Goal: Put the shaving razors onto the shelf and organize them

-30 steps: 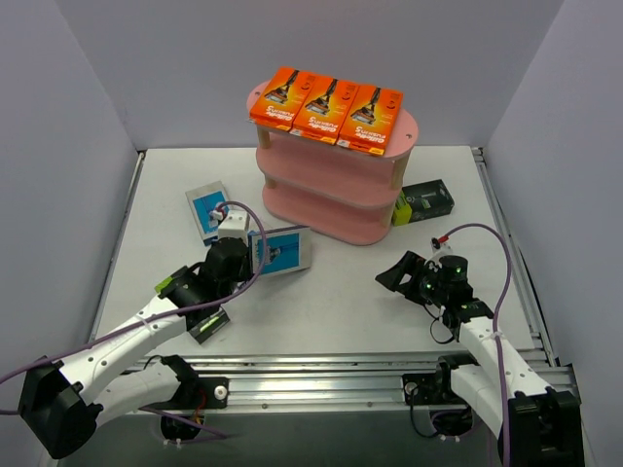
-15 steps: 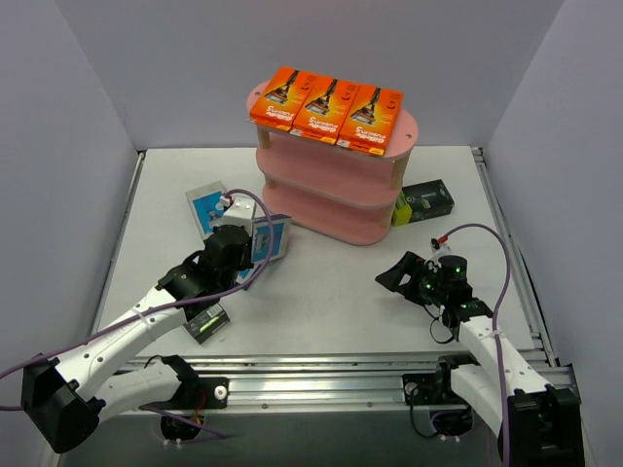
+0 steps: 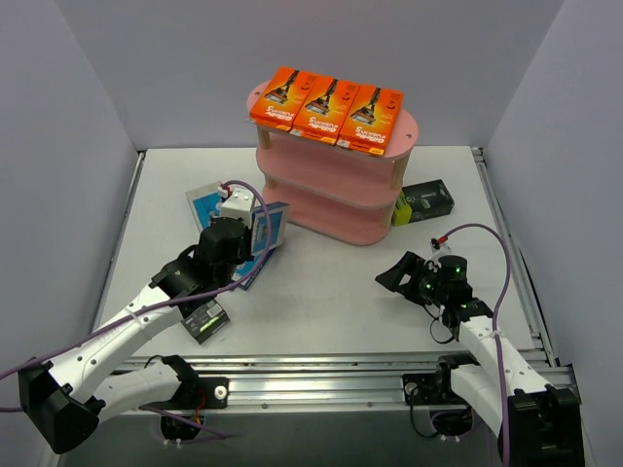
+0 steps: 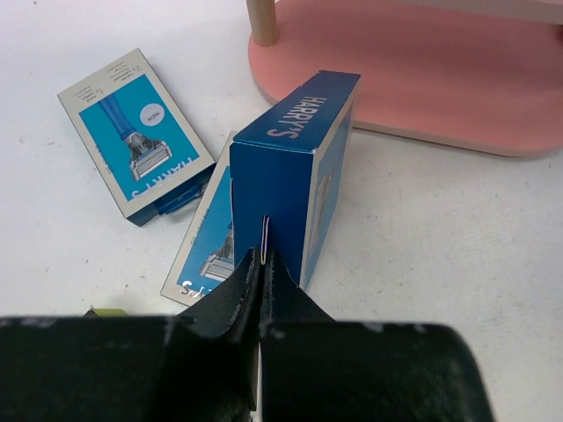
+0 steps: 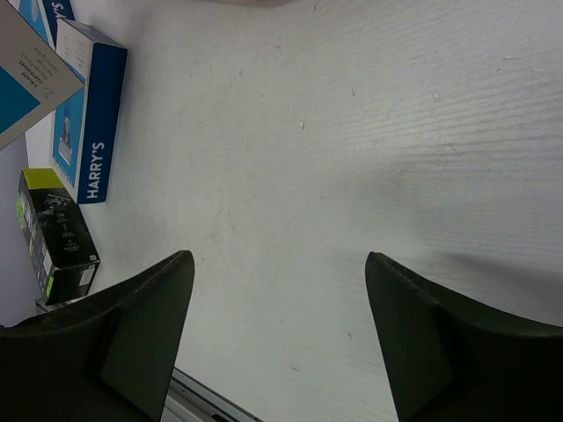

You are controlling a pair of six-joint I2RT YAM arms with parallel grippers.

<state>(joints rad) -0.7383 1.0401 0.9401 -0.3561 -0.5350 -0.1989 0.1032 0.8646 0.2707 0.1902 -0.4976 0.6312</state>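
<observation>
Over the white table (image 3: 341, 282) our left pincer (image 4: 262, 264), clamped on the end flap of the blue pack (image 4: 295, 158), now carries it nearer the pink shelf (image 4: 457, 88) just ahead, so we judge shelving comes next; our right pincer (image 5: 280, 334) gapes empty.

Bright, even light falls from above, and the white table (image 3: 341, 292) looks a little washed out. Shadows are soft: a faint one rims the near foot of the shelf (image 3: 326, 216), and another lies on the table right of the blue pack (image 4: 295, 167). The overhead view is sharp throughout. In the wrist views the left gripper (image 4: 264, 259) and right gripper (image 5: 277, 264) are dark, blurred shapes at the near edge, while the table beyond them is crisp.
</observation>
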